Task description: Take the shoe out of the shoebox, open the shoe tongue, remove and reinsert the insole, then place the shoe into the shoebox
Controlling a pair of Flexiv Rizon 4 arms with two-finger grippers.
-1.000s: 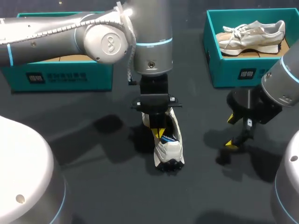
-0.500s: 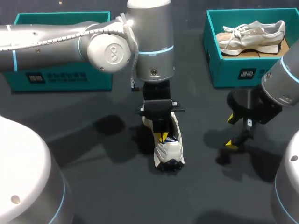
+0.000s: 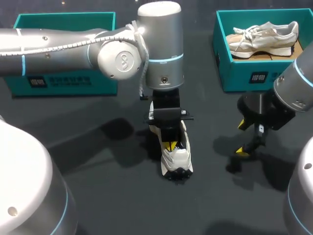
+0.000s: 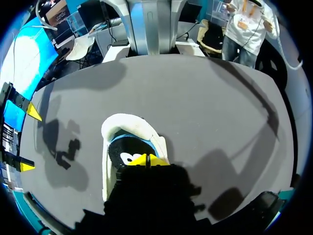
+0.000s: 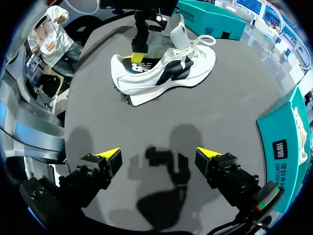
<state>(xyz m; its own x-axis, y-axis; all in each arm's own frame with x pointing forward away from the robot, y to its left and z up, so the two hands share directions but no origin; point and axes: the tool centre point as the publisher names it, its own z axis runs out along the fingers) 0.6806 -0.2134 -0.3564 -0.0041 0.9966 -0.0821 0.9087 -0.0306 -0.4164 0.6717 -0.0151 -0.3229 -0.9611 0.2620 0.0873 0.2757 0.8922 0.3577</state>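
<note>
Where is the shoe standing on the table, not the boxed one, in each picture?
Head view: shoe mid-table, under the left gripper.
Left wrist view: shoe right beneath its own gripper.
Right wrist view: shoe across the table, ahead of the open right gripper.
Shared landmark: the left gripper set in the shoe's opening.

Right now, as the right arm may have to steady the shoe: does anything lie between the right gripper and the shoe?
Nothing visible does. Only bare table lies between the open right gripper and the shoe ahead of it.
</note>
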